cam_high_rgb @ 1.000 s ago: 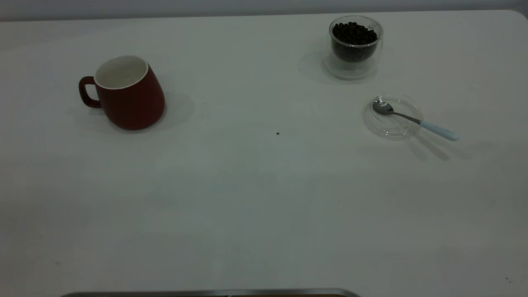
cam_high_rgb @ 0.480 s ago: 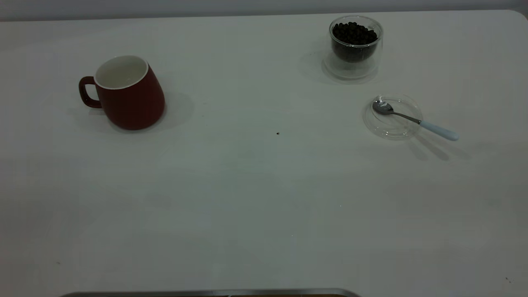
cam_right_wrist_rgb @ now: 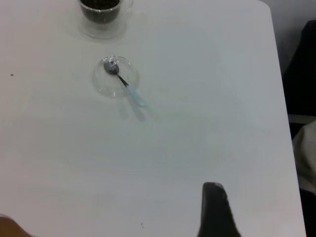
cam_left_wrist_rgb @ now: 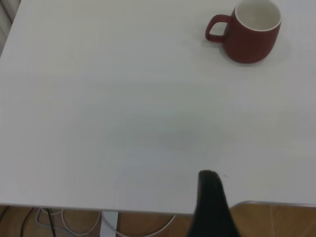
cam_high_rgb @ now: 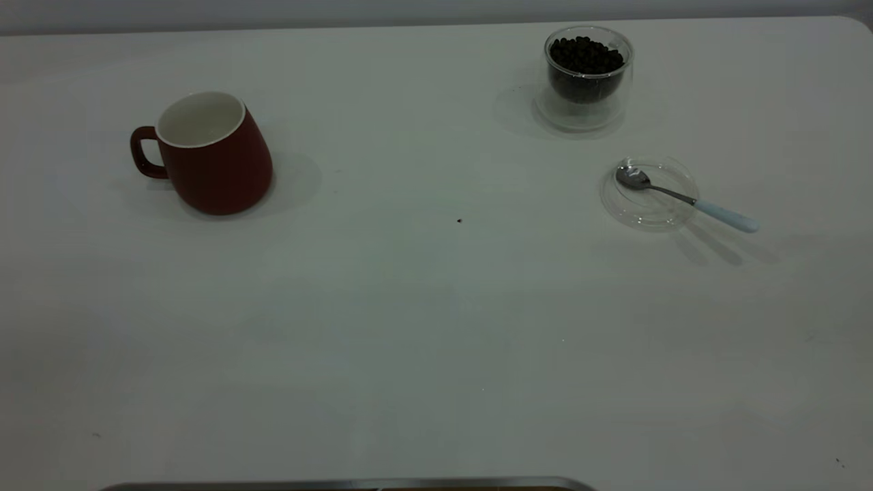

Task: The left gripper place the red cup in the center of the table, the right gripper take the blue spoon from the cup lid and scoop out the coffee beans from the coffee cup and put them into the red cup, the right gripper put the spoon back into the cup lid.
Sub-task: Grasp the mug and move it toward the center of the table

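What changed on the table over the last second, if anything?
Nothing visibly changed. The red cup sits upright at the table's left, the coffee cup full of beans at the far right, and the blue spoon lies with its bowl in the cup lid, exactly as before. Neither arm shows in the exterior view; only a dark finger of each gripper shows in its wrist view, over the near table edge.

White table (cam_high_rgb: 423,327): dark red ceramic mug (cam_high_rgb: 208,153) upright at left; clear glass cup of coffee beans (cam_high_rgb: 586,75) far right; nearer, flat clear glass lid (cam_high_rgb: 648,194) bearing metal spoon with pale blue handle (cam_high_rgb: 685,199), bowl inside.
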`<state>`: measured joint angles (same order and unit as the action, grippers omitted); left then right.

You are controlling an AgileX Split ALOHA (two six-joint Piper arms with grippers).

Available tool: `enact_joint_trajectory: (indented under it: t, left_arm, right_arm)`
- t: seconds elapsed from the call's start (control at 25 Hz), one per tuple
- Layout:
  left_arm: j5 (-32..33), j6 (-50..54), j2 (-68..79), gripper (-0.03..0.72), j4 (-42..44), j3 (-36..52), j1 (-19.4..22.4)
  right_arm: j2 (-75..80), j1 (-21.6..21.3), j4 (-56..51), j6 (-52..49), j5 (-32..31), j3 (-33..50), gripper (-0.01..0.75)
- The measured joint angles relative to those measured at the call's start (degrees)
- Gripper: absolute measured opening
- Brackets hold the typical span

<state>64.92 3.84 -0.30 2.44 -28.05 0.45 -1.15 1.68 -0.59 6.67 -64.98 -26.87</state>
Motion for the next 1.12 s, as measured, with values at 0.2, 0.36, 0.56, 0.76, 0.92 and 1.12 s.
enact_joint_trajectory:
  t: [0.2,0.36,0.56,0.76,0.92,1.12]
  left_arm:
    - [-5.12,-0.29,10.48,0.587,-1.11,-4.15,0.00]
    - [-7.34,-3.84,23.83,0.587,-1.66,-9.16,0.00]
    - [-11.56,-10.44,40.31,0.587,-1.66,-15.61,0.00]
    - [-18.67,-19.48,54.21,0.587,-1.67,-21.36,-0.06]
    - [-23.29,-28.81,64.33,0.587,-1.56,-24.82,-0.06]
    - [-23.73,-46.41,75.80,0.587,-1.56,-27.46,-0.25]
  right_arm:
    - [0.00,0.00,0.00,0.00,0.00,0.00,0.515]
    - [0.00,0.00,0.00,0.00,0.00,0.00,0.515]
    - [0.00,0.00,0.00,0.00,0.00,0.00,0.515]
    - [0.00,0.00,0.00,0.00,0.00,0.00,0.515]
    - [0.00,0.00,0.00,0.00,0.00,0.00,0.515]
    - [0.00,0.00,0.00,0.00,0.00,0.00,0.515]
